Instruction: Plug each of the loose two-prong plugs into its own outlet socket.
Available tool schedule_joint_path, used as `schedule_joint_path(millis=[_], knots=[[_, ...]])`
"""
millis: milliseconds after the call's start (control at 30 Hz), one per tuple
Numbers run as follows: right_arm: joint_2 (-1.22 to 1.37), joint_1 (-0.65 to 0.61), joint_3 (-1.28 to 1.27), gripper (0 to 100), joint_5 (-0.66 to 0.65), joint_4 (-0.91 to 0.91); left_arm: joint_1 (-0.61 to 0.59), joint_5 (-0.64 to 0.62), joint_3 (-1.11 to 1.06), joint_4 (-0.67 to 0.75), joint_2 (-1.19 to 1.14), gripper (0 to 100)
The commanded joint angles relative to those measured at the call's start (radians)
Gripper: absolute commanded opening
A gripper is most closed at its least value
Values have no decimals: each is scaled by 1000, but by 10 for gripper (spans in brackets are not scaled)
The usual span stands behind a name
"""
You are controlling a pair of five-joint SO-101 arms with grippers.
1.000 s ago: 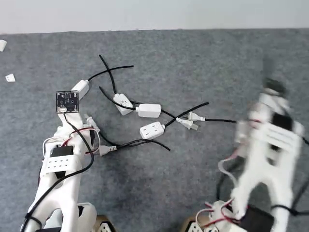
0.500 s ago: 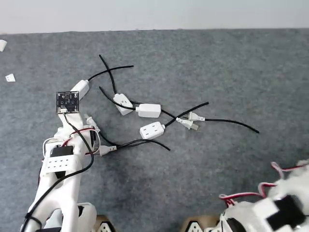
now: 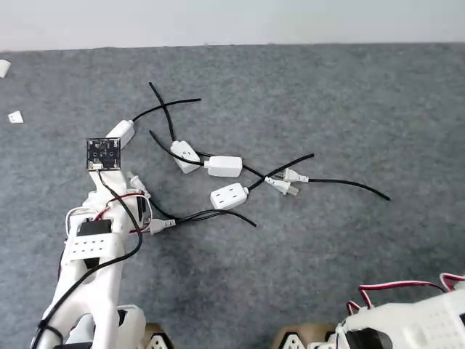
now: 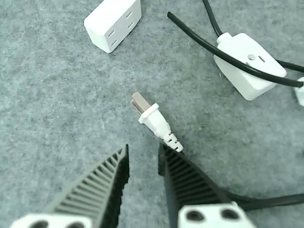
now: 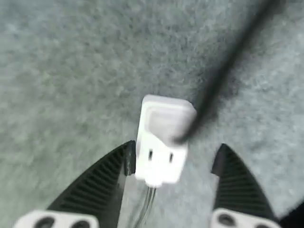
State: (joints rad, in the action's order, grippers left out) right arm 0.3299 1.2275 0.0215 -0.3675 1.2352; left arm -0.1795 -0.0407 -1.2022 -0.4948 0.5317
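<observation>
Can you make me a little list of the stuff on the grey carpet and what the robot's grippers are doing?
floor: grey carpet
sockets: four white blocks, spread over the middle
plug: lying loose, just ahead of the left gripper
left gripper: open a little, holding nothing
right gripper: open wide, with a socket between its fingers; whether they touch it, I can't tell
</observation>
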Motion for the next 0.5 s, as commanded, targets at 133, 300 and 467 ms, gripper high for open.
schedule_joint_path(millis=[133, 300, 467], knots=[[-15, -61, 436, 9, -5, 449, 17, -5, 1, -15, 15, 99], [-27, -110, 433, 8, -3, 558, 18, -6, 7, -28, 17, 97], [-94, -166, 206, 8, 51, 547, 32, -6, 74, -127, -2, 96]])
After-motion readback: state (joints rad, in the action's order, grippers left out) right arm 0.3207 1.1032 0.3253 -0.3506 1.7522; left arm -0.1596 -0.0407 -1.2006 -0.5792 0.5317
